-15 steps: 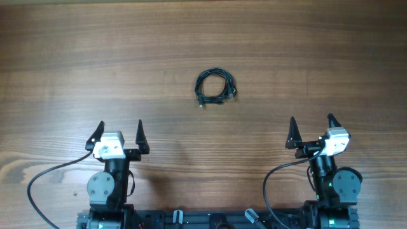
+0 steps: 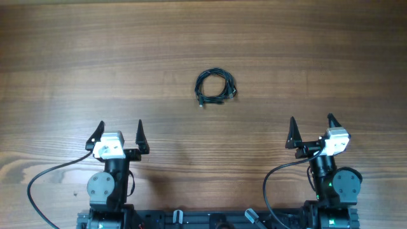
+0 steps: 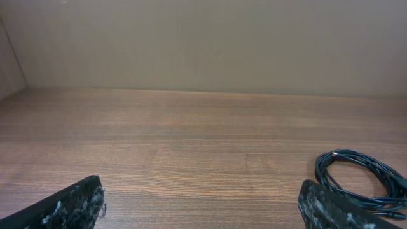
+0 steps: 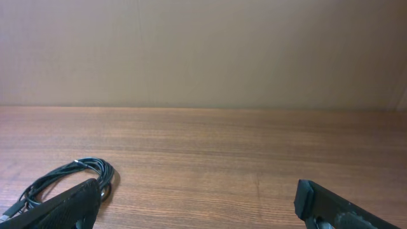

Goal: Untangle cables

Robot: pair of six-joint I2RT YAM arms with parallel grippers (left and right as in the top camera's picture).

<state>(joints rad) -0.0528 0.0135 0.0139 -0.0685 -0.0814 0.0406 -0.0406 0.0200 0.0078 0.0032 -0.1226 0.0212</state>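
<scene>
Both pincers stand spread wide and hold nothing. The left gripper (image 2: 119, 125) sits near the bench's (image 2: 299, 44) near edge toward its left end. Its two dark fingers point toward the far edge, with bare wood between them. The right gripper (image 2: 311, 119) sits in the same pose near the near edge toward the right end, jaws equally far apart.

The cables (image 2: 199, 86) lie as one small, loose coil of thin black wire about midway between the left and right edges. The coil is farther from the near edge than either pincer and well apart from both. A small plug end pokes out at the coil's lower left side. Several strands overlap around the ring, and how many separate wires there are cannot be told.

In the left wrist view the left gripper (image 3: 200, 191) shows only its scuffed fingers (image 3: 70, 207) at the bottom corners. The cables (image 3: 322, 173) lie flat on the wood at the right edge, beyond the right finger and not touching it. In the right wrist view the right gripper (image 4: 198, 191) frames the coil (image 4: 67, 172) at the lower left, just past its left finger. A plain beige wall (image 4: 203, 51) rises behind the bench's far edge.

Compared with half a second ago, nothing has changed. The arms hold the same pose, the jaws have the same spread, and the coil has the same shape in the same spot.
</scene>
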